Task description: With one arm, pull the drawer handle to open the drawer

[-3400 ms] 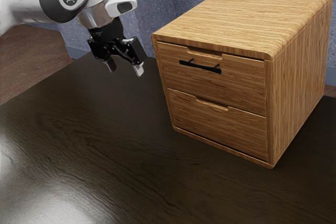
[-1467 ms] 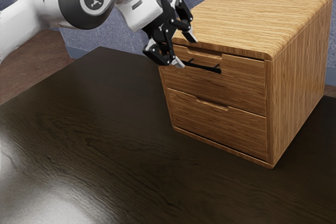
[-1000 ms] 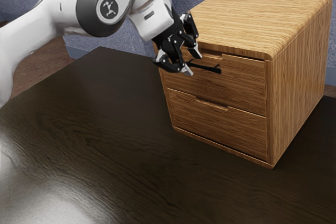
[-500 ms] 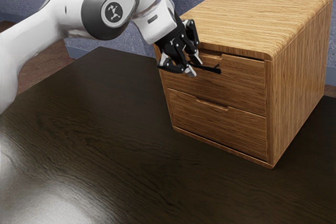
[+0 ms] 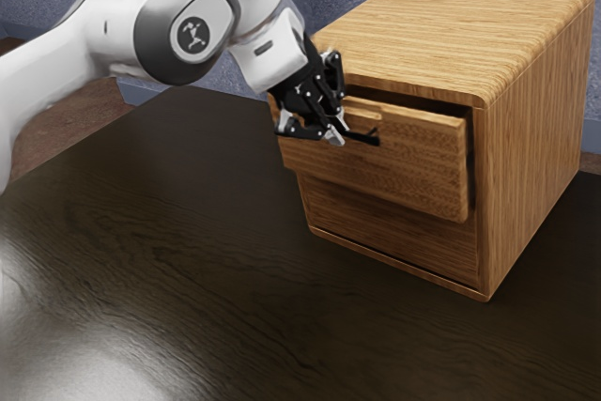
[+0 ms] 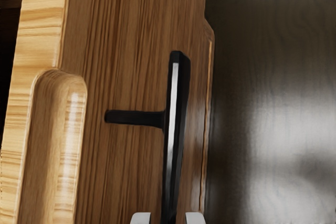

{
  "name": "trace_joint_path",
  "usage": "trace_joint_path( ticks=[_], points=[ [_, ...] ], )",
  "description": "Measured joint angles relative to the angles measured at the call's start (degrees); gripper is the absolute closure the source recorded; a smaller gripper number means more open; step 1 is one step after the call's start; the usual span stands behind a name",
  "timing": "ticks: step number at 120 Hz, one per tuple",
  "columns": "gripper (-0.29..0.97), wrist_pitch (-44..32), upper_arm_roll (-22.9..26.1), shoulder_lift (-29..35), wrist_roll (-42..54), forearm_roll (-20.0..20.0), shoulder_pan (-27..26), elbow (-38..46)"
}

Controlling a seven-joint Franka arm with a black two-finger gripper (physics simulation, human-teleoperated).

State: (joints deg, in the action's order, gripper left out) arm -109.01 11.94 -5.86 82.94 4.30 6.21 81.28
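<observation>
- Handle (image 5: 362,137): black bar set level across the front of the top drawer (image 5: 404,157), long axis running along that front. It stands off the wood on a short post (plain in the wrist view).
- Gripper (image 5: 327,129): closed on the handle at the end nearer the arm. In the wrist view the pale fingertips (image 6: 140,217) sit on either side of the bar (image 6: 176,129).
- Drawer: partly out of the cabinet (image 5: 488,35), with a dark gap behind its front. The lower drawer (image 5: 394,223) lies flush.
- Relation that matters: the bar lies crosswise between the fingers, and the drawer's travel runs square to it, out from the cabinet over the counter (image 5: 188,279) toward the arm's side.
- Judgement: the pull should keep to that line. The grip is off-centre, so any sideways drift could skew the drawer or slide the fingers along the bar.
</observation>
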Motion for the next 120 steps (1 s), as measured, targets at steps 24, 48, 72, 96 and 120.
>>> trace_joint_path(
  ticks=[24, 48, 72, 96, 120],
  points=[
    [0.71, -1.0, -0.1, 3.4, 0.1, 0.1, 0.1, 4.1],
    [0.71, -2.0, 0.0, 6.5, 0.1, 0.5, 0.3, 8.0],
    [0.71, -2.9, 0.0, 8.6, 0.1, 0.6, 0.3, 10.7],
    [0.71, -3.6, -0.1, 11.2, 0.1, 0.8, 0.1, 13.6],
    [0.71, -4.3, -0.2, 13.0, 0.1, 0.8, -0.2, 16.0]
  ],
)
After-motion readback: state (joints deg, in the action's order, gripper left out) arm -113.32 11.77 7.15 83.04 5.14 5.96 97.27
